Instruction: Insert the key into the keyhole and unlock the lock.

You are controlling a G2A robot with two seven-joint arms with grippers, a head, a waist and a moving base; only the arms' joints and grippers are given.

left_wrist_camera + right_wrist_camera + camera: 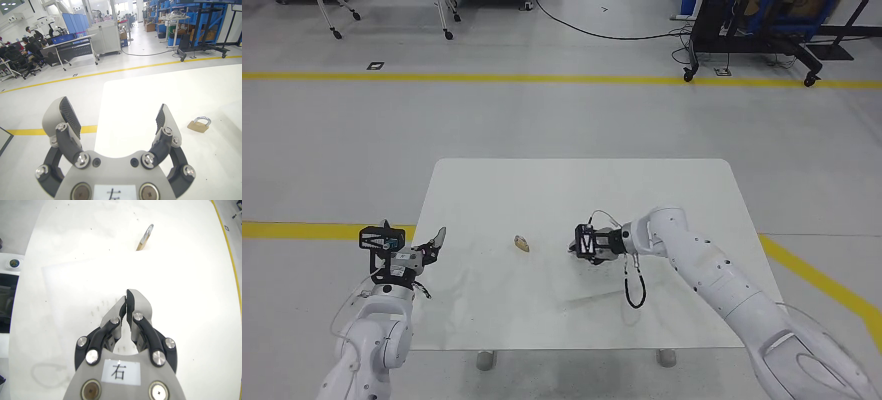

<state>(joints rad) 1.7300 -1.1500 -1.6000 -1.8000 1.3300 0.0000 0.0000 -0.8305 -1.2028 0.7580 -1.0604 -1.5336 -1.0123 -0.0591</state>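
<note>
**Padlock near mid-table, a gripper on each side**

The brass padlock lies on the white table, a little left of its middle. The left gripper hangs at the table's left edge with its fingers spread wide. The right gripper sits near the middle, fingers pressed together. Whether they pinch a key cannot be told.

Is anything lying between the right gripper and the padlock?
Nothing: only bare table lies between the right gripper and the padlock, seen in the right wrist view and the top view.
</note>
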